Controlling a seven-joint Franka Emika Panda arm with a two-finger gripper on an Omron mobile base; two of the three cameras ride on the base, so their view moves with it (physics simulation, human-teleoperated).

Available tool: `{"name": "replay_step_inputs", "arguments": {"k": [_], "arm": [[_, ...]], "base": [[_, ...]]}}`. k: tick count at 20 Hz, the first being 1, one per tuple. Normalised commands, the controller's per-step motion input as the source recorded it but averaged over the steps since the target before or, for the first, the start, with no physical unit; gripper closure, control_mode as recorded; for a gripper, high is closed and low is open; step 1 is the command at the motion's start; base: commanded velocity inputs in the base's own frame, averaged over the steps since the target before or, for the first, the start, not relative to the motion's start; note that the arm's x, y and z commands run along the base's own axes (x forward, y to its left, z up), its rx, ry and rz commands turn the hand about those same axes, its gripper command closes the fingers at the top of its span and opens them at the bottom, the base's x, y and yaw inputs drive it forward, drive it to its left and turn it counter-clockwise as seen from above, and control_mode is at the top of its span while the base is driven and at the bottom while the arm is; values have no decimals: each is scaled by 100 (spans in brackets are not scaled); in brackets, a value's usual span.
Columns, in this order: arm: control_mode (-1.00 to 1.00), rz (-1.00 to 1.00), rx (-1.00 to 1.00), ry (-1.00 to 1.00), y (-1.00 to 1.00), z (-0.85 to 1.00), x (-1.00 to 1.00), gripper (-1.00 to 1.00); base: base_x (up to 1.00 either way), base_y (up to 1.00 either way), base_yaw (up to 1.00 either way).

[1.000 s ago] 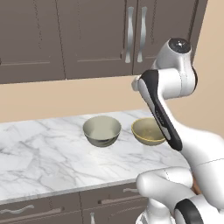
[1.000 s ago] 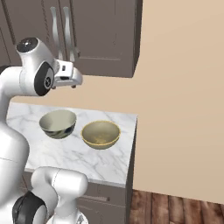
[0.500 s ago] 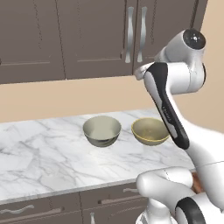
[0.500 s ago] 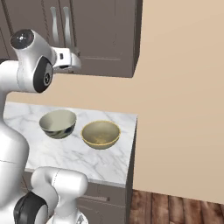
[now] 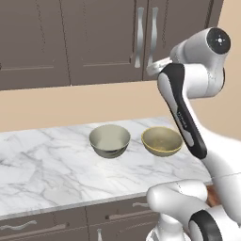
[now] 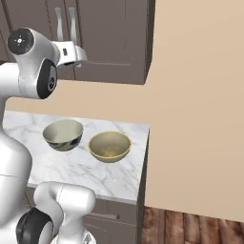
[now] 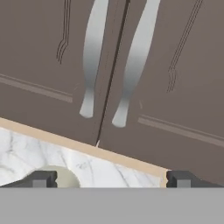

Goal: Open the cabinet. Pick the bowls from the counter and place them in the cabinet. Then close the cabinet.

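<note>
The cabinet [image 5: 103, 42] hangs above the counter [image 5: 47, 169] with both panelled doors shut. Its two silver bar handles [image 7: 92, 57] run side by side on either side of the door seam. My gripper [image 7: 111, 179] is raised in front of the doors, just below the handles' lower ends, open with nothing between its fingertips [image 7: 41, 179]. In the right base view the hand [image 6: 71, 52] sits beside the handles [image 6: 72, 21]. The grey-cream bowl [image 5: 109, 140] [image 6: 63, 134] and the mustard-yellow bowl [image 5: 162, 140] [image 6: 109, 146] stand upright next to each other on the marble.
A plain dark wall cabinet [image 5: 33, 42] adjoins on the left. Drawers with horizontal handles [image 5: 42, 226] lie under the counter. The counter ends at its right edge [image 6: 145, 157] against a beige wall [image 6: 200, 95], with wooden floor [image 6: 190, 226] below.
The arm has lifted the hand upward and back from the cabinet doors, near the handles. Both bowls stay where they were and the jaws remain wide.
</note>
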Motion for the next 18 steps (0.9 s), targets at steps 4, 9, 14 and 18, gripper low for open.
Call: {"name": "replay_step_inputs", "arguments": {"k": [4, 9, 14, 18], "arm": [[-100, 2, 0, -1, 0, 21, 0, -100], [-100, -8, 1, 0, 6, 15, 5, -100], [-100, -17, 0, 0, 12, 8, 22, -100], [-100, -3, 4, -8, 6, 0, 22, -100]], "base": [[0, 0, 0], [0, 0, 0], [0, 0, 0], [0, 0, 0]]}}
